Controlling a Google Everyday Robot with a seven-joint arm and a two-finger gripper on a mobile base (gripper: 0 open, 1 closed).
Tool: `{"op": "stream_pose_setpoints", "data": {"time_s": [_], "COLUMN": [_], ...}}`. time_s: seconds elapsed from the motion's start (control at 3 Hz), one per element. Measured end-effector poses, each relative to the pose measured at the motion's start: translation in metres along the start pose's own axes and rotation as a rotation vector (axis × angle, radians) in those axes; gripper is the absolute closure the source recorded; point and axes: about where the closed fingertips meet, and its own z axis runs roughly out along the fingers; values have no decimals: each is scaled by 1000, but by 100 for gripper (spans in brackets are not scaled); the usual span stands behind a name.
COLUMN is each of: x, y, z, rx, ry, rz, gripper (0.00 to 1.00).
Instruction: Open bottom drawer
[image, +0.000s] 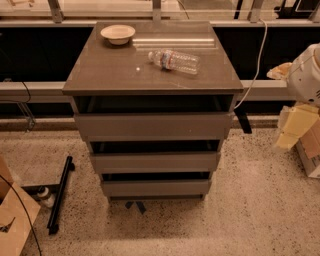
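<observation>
The bottom drawer (156, 188) sits low at the frame's centre and looks barely out, if at all. It has no handle, so you'd best catch the top edge of its front through the dark gap above and pull straight out, level. The gripper (294, 127) hangs at the right edge, well apart from the cabinet (150, 70). It is wide open.

Up on the grey-brown cabinet top (115, 70) there are two things: a pale bowl (118, 34) at the back left, and a clear plastic bottle (174, 60) on its side toward the back right, apart from the bowl. Down on the speckled floor (260, 210), a black bar (60, 195) lies left of the cabinet. The gripper (292, 127) hangs at the far right, well apart.
</observation>
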Motion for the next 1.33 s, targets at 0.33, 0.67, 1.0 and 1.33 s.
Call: {"op": "stream_pose_setpoints", "data": {"time_s": [0.33, 0.67, 1.0, 1.33], "x": [-3, -3, 0, -7], "y": [4, 14, 15, -5], "z": [8, 47, 106, 110], "rx": [-3, -26, 1, 78], "ry": [13, -1, -45, -76], "rz": [8, 31, 54, 55], "gripper": [0, 0, 0, 0]}}
